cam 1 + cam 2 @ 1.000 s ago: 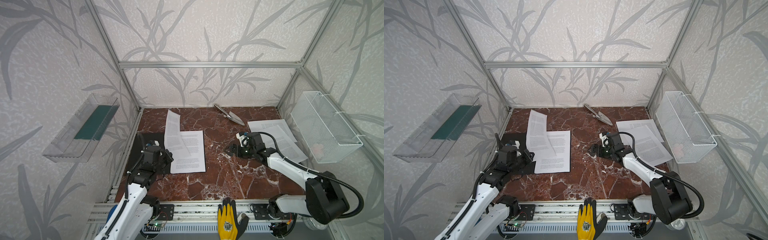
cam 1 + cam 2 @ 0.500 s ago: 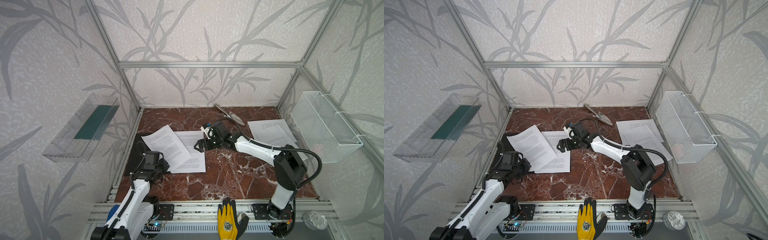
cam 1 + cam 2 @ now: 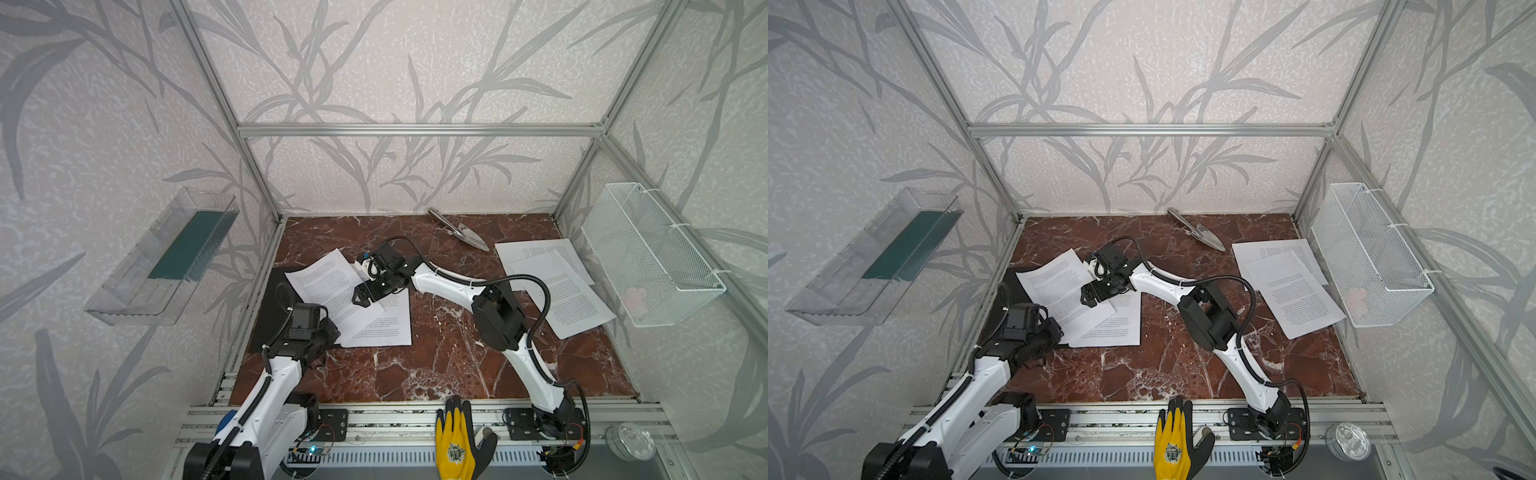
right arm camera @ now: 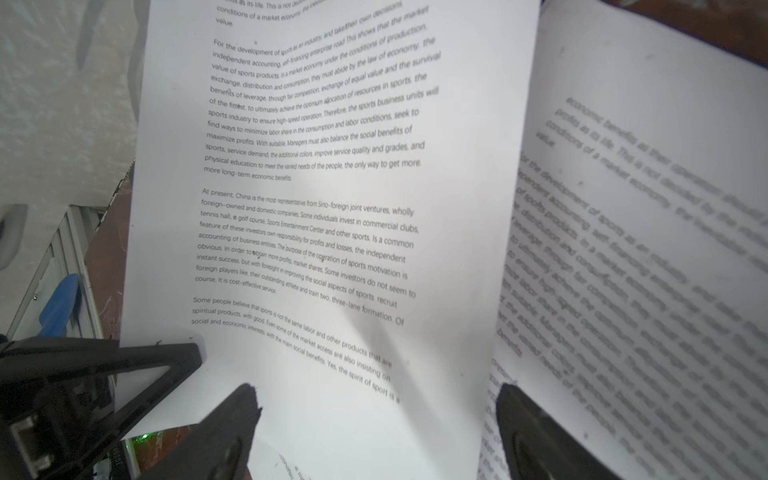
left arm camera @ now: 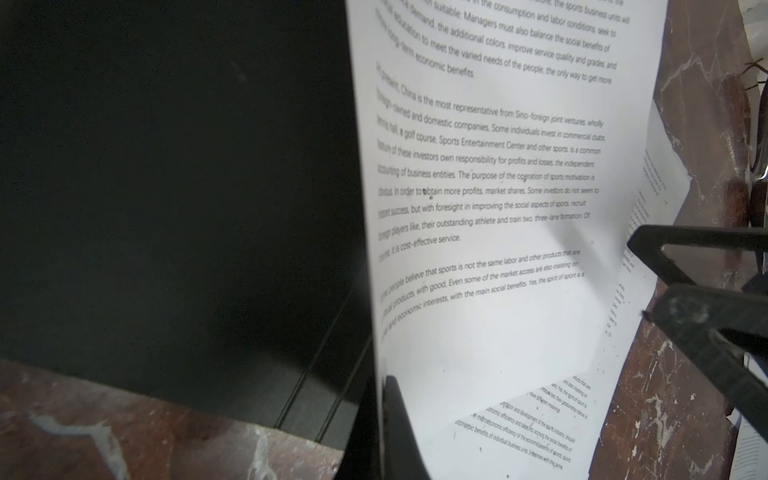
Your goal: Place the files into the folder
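Down at the front left of the table (image 3: 415, 374): left gripper (image 3: 332, 334), pressed shut on the near corner of the top sheet (image 3: 332, 291), holding that end tilted up off the second sheet (image 3: 388, 328). Just left of the pinch, folder (image 3: 272, 303): flat, black, long side running front to back, showing past the top sheet's left edge. Farther in, right gripper (image 3: 360, 296), fingers spread wide, straddling the top sheet's right-hand edge, nothing held. Long axis of that sheet slanted from near right to far left; folder leftward of both grippers, left arm the nearer. Probably next: close on that edge, then carry leftward. Well apart at the far right, two loose sheets (image 3: 557, 286), overlapping, untouched.
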Motion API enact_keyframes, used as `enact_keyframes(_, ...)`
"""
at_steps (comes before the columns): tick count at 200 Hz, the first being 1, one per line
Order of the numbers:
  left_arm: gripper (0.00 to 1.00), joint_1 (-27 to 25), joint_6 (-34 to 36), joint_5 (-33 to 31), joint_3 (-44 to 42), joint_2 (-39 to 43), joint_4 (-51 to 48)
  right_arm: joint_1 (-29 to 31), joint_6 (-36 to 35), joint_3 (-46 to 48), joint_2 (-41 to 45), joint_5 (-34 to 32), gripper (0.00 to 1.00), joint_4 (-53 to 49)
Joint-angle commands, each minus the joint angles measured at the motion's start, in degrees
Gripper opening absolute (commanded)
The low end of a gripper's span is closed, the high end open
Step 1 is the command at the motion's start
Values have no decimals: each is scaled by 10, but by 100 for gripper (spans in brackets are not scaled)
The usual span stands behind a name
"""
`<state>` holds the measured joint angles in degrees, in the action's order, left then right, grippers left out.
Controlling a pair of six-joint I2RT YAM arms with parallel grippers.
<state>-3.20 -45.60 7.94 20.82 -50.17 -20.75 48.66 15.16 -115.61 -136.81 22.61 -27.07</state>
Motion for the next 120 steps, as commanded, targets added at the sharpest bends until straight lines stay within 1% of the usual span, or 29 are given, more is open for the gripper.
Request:
enact_keyframes(1,0,4,11,-11,-4,3,3,-1,-15,-74,-42,18,88,-54)
enact_keyframes(20,0,4,12,-8,-5,-3,6,-1,-21,-139,-79,6,87,-92)
enact_keyframes(42,0,4,13,-3,-4,-7,7,-4,-27,-174,-96,-14,86,-111)
enact_keyframes(73,0,4,11,-2,-5,-4,10,-6,-23,-186,-106,29,81,-103)
enact_keyframes(110,0,4,12,-1,-6,-4,10,-5,-21,-198,-113,48,61,-107)
enact_keyframes(120,0,4,13,-3,-6,-5,10,-6,-20,-188,-107,47,58,-101)
